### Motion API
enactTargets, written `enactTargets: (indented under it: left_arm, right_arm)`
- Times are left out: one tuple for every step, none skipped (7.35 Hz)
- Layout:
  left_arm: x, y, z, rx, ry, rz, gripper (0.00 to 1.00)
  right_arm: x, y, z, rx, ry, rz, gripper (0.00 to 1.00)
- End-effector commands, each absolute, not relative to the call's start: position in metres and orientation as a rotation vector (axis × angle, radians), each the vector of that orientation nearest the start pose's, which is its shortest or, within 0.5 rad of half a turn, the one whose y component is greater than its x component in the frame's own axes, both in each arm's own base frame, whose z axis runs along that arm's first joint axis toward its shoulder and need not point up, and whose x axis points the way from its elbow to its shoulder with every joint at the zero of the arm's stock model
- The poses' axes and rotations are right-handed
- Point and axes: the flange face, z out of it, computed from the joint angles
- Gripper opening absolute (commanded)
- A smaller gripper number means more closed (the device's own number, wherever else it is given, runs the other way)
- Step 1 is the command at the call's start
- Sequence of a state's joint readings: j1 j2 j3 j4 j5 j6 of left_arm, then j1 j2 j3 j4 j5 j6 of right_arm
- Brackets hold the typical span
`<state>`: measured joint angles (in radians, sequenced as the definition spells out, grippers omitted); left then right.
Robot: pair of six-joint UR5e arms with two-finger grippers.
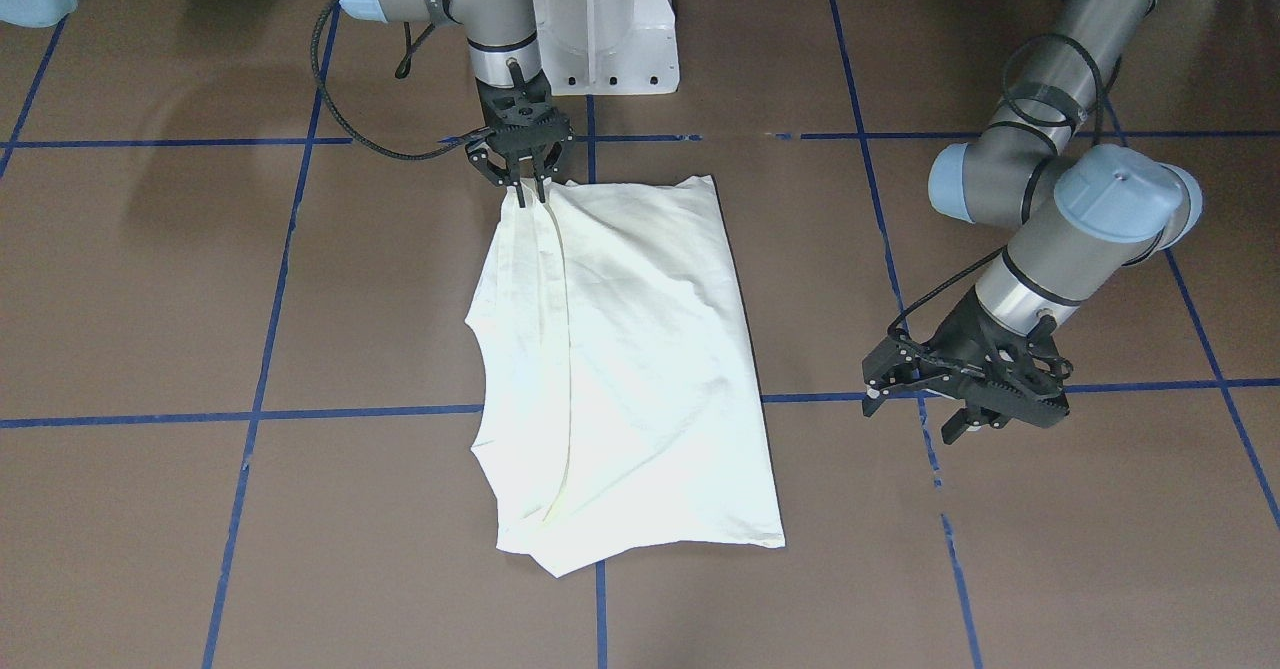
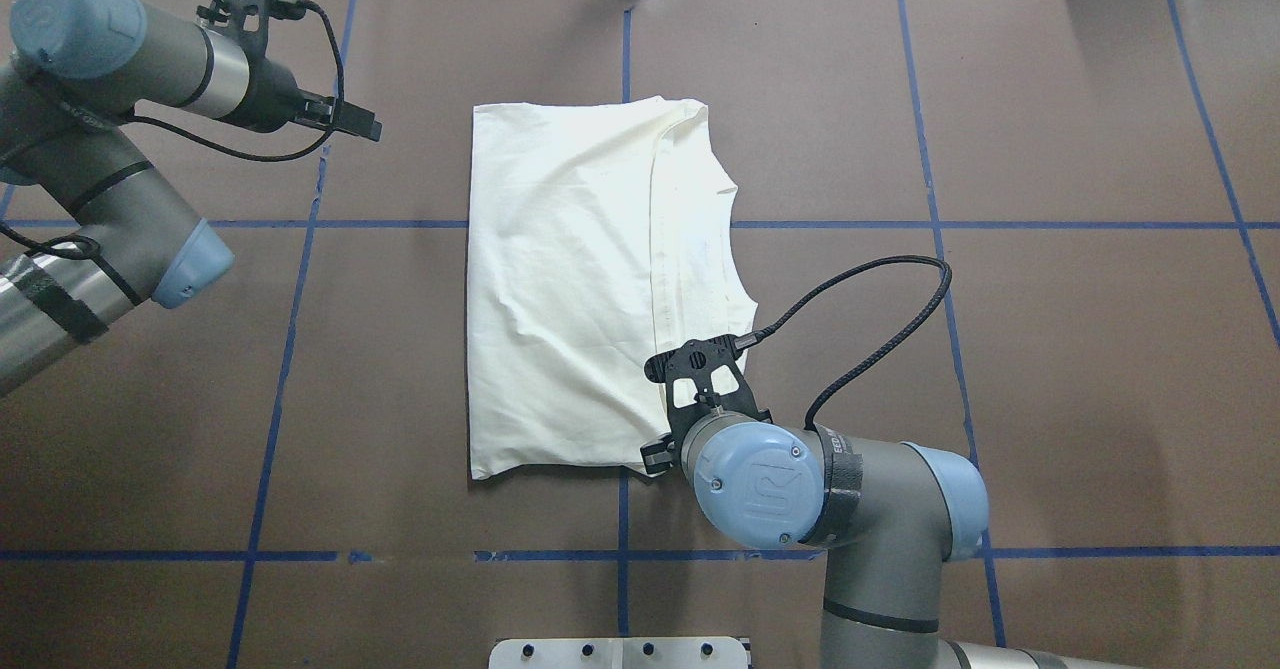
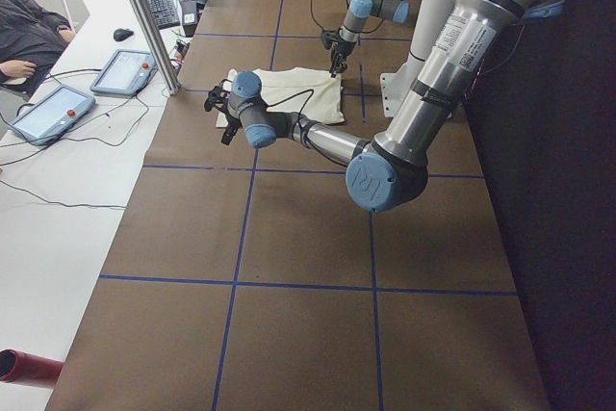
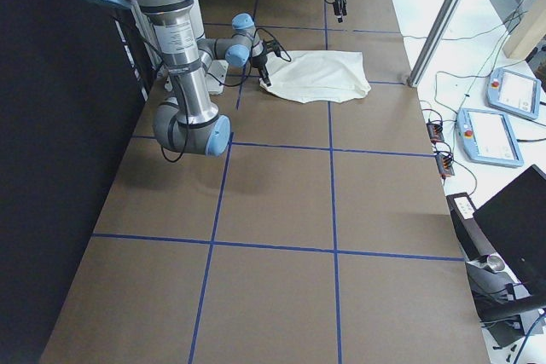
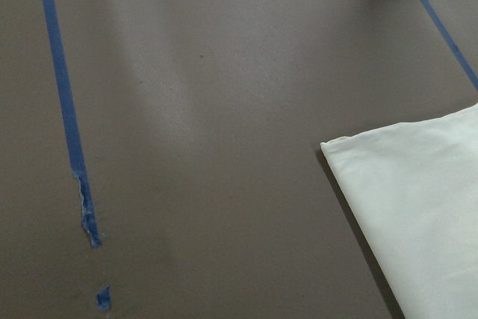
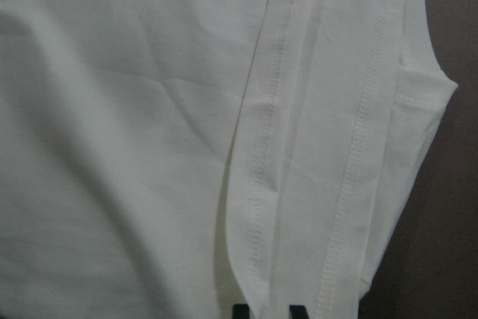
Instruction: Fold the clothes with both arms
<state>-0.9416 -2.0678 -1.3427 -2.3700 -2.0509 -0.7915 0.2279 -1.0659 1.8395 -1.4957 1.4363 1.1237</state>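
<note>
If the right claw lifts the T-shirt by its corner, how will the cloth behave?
Probably floppy: the T-shirt lies flat in soft wrinkles and folded layers, so it should drape and sag below the right claw. It is likely light, since the fabric looks thin. The folded layers look loose at the edge, so they may slide apart or unfold when lifted.

Bright, even light is falling from above onto the matte brown tabletop [image 2: 1050, 349]. In the front-facing view a soft-edged shadow is spreading over the table to the left of the silver-grey jointed right arm [image 1: 495, 19]. There the cream-white folded cotton shirt [image 1: 640, 349] is glowing almost overexposed with a faint green tint, and it is throwing a thin dark line along its right edge. The left wrist view is showing a broad pale sheen across the table. The right wrist view is looking dim and greyish. Both side views are sinking into black along the robot's side.
</note>
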Motion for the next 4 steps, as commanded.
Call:
enactTargets:
  left_arm:
    - [0.3447,-0.6222,0.3884,0.508,1.007,0.111,1.0]
    - [0.3447,-0.6224,0.3866,0.511,1.008,0.109,1.0]
    - [0.3448,-0.6226,0.3873,0.51,1.008,0.109,1.0]
    - [0.3448,-0.6226,0.3873,0.509,1.008,0.108,1.0]
  right_arm:
    - [-0.5777,-0.2819,0.2493,0.399,-0.763,-0.153,0.0]
    - [-0.5772,-0.2828,0.2489,0.401,-0.766,-0.151,0.0]
    - [-0.5767,-0.2836,0.2496,0.401,-0.766,-0.15,0.0]
    - [-0.5731,-0.2867,0.248,0.405,-0.769,-0.144,0.0]
